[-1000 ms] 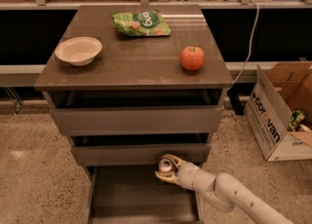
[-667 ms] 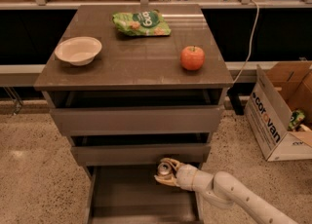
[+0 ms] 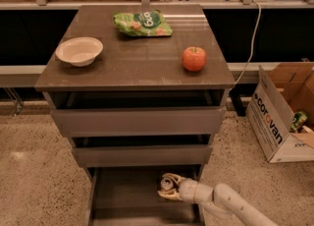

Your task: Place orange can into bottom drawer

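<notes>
Inside the bottom drawer (image 3: 122,193), we grip the orange can (image 3: 167,183) with our gripper (image 3: 163,187) closed around it, tilted sideways.

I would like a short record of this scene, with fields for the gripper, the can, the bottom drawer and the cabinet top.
gripper: two-finger gripper, low before the cabinet, shut on the can
can: small shiny orange can, held at the drawer's right part
drawer: grey metal bottom drawer, pulled open
cabinet top: white round bowl left, green snack bag at back, red-orange apple right
floor, right: open cardboard box
</notes>
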You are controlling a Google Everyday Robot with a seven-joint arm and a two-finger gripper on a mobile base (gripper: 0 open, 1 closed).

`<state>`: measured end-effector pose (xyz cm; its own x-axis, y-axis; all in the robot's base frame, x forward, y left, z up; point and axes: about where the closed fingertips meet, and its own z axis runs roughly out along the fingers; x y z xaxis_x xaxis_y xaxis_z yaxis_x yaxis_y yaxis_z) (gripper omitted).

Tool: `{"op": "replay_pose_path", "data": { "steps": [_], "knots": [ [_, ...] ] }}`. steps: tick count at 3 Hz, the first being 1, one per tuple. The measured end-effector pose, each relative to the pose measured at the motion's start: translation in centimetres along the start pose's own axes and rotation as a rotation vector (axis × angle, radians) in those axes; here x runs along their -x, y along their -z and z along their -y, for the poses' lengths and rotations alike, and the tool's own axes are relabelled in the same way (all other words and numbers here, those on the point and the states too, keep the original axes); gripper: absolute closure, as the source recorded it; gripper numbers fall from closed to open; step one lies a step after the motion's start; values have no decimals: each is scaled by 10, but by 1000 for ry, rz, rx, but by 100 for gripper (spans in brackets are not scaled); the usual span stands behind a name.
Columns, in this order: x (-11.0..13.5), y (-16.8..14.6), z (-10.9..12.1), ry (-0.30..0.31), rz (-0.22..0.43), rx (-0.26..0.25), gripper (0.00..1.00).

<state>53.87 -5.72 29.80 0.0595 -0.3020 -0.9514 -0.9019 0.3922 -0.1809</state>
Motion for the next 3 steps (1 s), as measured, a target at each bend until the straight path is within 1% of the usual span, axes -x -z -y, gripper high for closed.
{"op": "replay_pose_path", "data": {
  "steps": [1, 2, 3],
  "knots": [
    [-35, -13, -6, 29, 10, -2, 100],
    [-57, -27, -8, 36, 32, 21, 74],
    [-55, -28, -10, 35, 32, 22, 53]
  ]
}}
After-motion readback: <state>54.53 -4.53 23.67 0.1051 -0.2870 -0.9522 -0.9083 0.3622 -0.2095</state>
